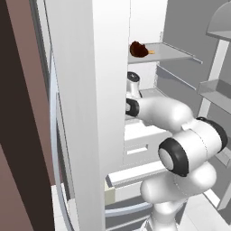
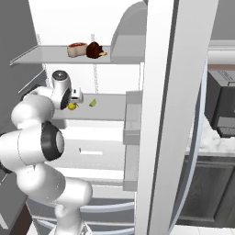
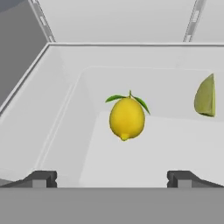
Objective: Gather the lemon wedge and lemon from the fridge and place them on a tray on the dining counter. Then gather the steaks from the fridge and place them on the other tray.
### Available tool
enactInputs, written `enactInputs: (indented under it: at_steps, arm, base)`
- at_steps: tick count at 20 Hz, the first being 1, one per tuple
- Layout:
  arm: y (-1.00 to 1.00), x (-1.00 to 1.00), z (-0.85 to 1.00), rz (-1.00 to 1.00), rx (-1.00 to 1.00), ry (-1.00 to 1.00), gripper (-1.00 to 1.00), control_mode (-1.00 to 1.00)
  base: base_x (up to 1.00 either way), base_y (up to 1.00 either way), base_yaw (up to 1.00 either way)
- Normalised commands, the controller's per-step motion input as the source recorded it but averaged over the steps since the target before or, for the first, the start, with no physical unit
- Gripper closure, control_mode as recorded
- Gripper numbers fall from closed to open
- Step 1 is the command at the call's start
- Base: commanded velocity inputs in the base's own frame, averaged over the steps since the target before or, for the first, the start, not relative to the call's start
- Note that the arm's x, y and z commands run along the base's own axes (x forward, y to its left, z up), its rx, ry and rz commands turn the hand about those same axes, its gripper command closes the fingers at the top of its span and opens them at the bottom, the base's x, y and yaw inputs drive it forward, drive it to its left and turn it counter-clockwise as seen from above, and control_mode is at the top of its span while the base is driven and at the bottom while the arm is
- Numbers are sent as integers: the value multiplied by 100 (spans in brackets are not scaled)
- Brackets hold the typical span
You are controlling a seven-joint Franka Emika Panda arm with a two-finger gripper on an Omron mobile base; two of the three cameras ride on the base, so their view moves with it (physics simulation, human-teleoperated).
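Hand view: lemon lies on the white fridge shelf, dead ahead of the gripper and centred between its fingertips, not touching. Jaws spread wide, empty. Lemon's long axis runs along the approach line, leafy stem end away, nub toward the gripper. Lemon wedge lies off to the right.

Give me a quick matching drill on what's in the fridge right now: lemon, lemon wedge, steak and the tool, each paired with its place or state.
Things:
1. lemon
2. lemon wedge
3. steak
4. tool

Places or states:
A. upper shelf, beside a dark brown food item
B. open, holding nothing
C. lower shelf, straight ahead of the fingertips
D. lower shelf, off to one side of the whole fruit

Pairs: 1-C, 2-D, 3-A, 4-B
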Motion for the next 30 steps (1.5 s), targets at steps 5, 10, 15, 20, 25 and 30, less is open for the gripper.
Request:
enactInputs:
  at_steps: [5, 10, 15, 20, 25, 30]
  arm:
    - [0, 44, -23, 0, 0, 0, -100, -100]
    - [1, 48, -19, 0, 0, 0, -100, -100]
    - [7, 47, -16, 0, 0, 1, -100, -100]
    - [4, 11, -16, 0, 0, 0, -100, -100]
    - [0, 0, -13, 0, 0, 0, -100, -100]
    - [0, 0, -12, 0, 0, 0, -100, -100]
  base:
    - [0, 0, 0]
    - [0, 0, 0]
    - [0, 0, 0]
    - [0, 0, 0]
    - [0, 0, 0]
    - [0, 0, 0]
